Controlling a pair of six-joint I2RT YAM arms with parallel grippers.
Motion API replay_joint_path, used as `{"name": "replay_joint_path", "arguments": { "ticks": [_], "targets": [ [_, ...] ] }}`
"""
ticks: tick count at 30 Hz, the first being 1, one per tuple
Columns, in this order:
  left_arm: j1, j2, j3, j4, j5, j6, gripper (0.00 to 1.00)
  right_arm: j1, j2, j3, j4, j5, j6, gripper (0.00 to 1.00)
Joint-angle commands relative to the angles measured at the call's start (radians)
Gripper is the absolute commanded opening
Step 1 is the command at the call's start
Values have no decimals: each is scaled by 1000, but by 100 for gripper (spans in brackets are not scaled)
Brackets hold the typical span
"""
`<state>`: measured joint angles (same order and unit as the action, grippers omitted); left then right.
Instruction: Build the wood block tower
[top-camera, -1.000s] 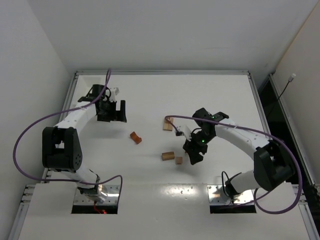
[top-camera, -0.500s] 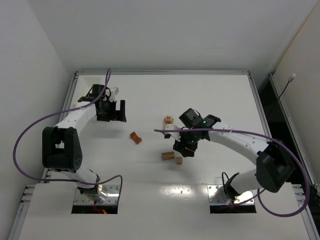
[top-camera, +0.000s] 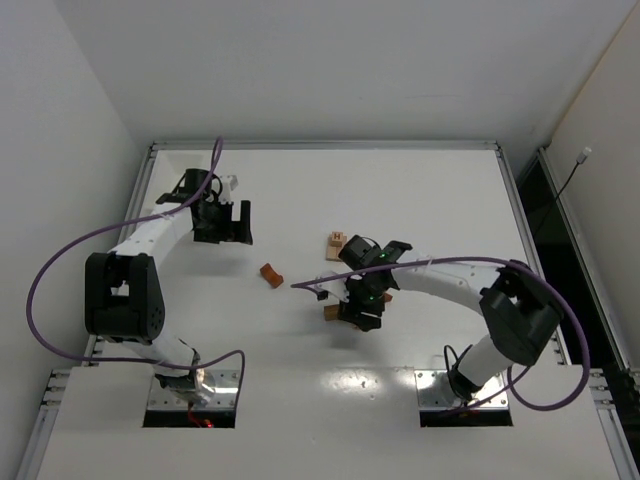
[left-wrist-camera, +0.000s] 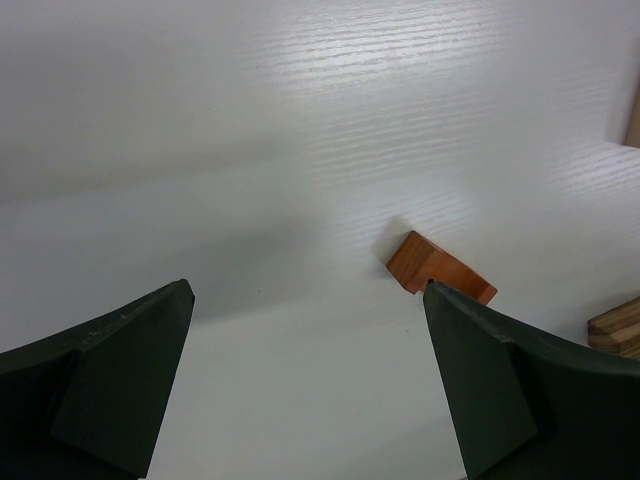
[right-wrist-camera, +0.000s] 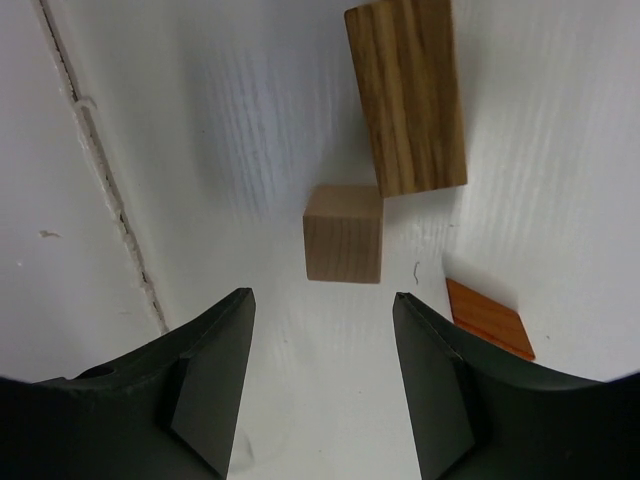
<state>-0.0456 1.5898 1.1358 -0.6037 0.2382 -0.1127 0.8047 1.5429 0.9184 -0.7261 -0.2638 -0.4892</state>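
The blocks lie loose on the white table. In the right wrist view a pale tan cube sits just ahead of my open right gripper. A darker tan rectangle lies beyond the cube, touching its corner, and a reddish-brown flat piece lies to the right. From above, the right gripper hovers over these blocks and only the rectangle's end and part of the reddish-brown piece show. A small pale block pair stands farther back. A reddish-brown block lies alone and also shows in the left wrist view. My left gripper is open and empty.
The table's raised rim runs along the far edge, with white walls beyond. A purple cable trails from the right arm across the table near the reddish-brown block. A seam in the table surface runs left of the right gripper.
My right arm has swung left and now hovers over the tan rectangle and cube, covering the cube from above. The left arm and the blocks have not moved.
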Motion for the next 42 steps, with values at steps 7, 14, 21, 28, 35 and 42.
{"name": "replay_joint_path", "arguments": {
  "ticks": [7, 14, 21, 28, 35, 42],
  "targets": [
    [12, 10, 38, -1, 13, 8, 99, 11, 68, 17, 59, -18, 12, 55],
    [12, 19, 38, -1, 23, 18, 99, 20, 117, 36, 70, -9, 23, 55],
    [21, 19, 38, -1, 23, 18, 99, 30, 151, 66, 88, 0, 43, 53],
    [21, 19, 28, -1, 23, 18, 99, 30, 183, 86, 88, 20, 52, 6],
    [21, 29, 39, -1, 42, 18, 99, 10, 111, 167, -5, 49, 32, 0],
    [21, 29, 39, -1, 42, 18, 99, 10, 90, 371, -131, 136, -5, 0]
  ]
}}
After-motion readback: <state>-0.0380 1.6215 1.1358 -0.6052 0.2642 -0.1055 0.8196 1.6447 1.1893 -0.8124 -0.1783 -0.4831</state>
